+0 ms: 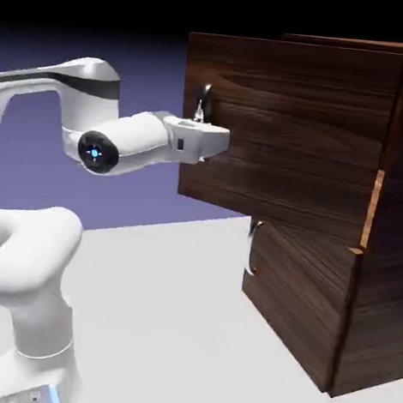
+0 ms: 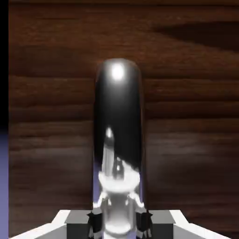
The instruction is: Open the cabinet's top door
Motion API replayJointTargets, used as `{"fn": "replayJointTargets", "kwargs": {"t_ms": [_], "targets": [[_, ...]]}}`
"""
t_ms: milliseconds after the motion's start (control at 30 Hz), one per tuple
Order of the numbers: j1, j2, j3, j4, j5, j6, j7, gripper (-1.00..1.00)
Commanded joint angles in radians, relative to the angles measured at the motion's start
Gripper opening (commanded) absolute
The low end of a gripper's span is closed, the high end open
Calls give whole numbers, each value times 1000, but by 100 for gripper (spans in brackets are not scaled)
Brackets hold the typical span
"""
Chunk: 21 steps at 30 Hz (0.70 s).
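Left of the cabinet [image 1: 391, 220] in the exterior view, the white arm [image 1: 128, 143] reaches toward it. The tool [image 2: 119, 224] is closed on the curved silver upper handle [image 2: 117, 116]. Right of the tool, the top door [image 1: 297, 127] stands swung out from the cabinet's front. Beneath that door, the lower panel [image 1: 296, 291], with its own silver handle [image 1: 252, 248], sits flush on the cabinet.
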Motion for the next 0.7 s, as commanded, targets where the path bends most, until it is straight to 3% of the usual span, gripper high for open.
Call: {"fn": "replayJointTargets", "kwargs": {"t_ms": [0,367,667], "targets": [[-2,1,-36,-2,-34,-24,-3,-100],[-16,116,-435,55,-407,-308,-69,-100],[86,346,-761,246,-694,-577,-159,-100]]}}
